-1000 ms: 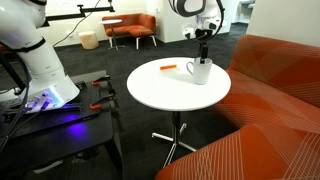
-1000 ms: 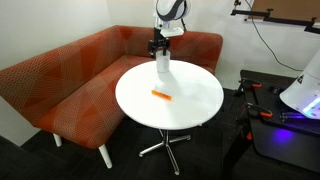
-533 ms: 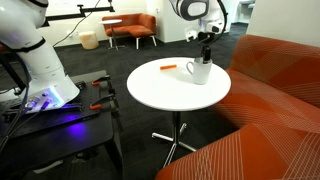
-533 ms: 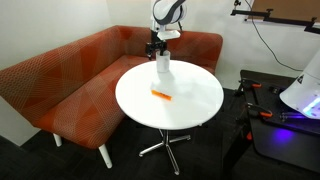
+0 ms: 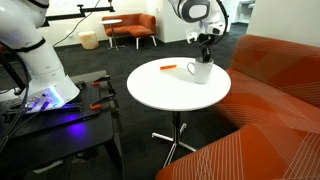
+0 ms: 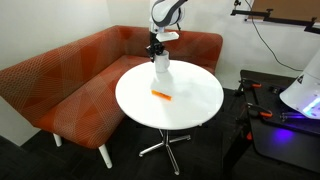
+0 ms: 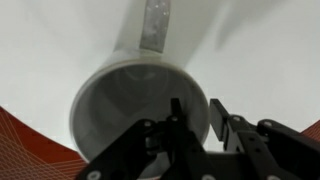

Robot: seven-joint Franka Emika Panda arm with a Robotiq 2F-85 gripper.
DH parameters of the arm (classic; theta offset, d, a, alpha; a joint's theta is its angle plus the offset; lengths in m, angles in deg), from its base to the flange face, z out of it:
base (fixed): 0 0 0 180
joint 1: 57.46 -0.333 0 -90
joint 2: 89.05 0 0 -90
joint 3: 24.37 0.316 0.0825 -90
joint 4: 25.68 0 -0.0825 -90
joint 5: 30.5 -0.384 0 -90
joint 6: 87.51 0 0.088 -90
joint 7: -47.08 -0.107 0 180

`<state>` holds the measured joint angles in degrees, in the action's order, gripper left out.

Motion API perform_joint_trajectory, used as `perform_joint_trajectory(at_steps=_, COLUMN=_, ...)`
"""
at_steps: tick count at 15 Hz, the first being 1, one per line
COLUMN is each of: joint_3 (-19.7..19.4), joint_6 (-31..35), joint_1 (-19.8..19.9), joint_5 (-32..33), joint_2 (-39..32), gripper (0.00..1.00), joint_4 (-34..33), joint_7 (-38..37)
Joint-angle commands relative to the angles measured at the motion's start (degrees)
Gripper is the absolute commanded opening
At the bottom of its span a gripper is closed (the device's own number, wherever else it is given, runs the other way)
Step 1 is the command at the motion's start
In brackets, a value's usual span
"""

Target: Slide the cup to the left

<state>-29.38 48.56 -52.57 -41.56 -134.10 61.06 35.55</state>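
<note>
- While the arm eased sideways over the last second, the cup [image 6: 160, 66] crept slightly along the far side of the round table [image 6: 195, 108].
- Gripper [image 7: 197, 120] narrow, closing on the cup wall: one finger inside, one outside.
- Judgement: slide barely begun; cup upright, apart from the orange object [image 6: 160, 95].

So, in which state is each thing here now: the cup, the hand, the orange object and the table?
cup: upright, looks empty, on the table near its edge.
hand: fingers astride the cup's rim, one inside, one outside; they do not pinch it yet.
orange object: lying flat on the table, apart from the cup.
table: standing, carrying both.
</note>
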Motion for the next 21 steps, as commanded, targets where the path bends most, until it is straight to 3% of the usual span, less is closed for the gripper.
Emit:
perform_joint_trajectory(at_steps=1, joint_3=0.73, joint_6=-1.66, joint_1=0.43, joint_5=0.68, joint_2=0.55, gripper=0.05, joint_4=-0.49, joint_7=0.59)
perform_joint_trajectory(at_steps=2, joint_3=0.63, joint_6=-1.63, joint_1=0.29, joint_5=0.81, joint_2=0.71, gripper=0.00, joint_4=-0.28, joint_7=0.50)
perform_joint_trajectory(at_steps=21, joint_3=4.32, joint_6=-5.53, joint_1=-2.72, joint_5=4.80, joint_2=1.32, gripper=0.03, joint_4=-1.45, joint_7=5.65)
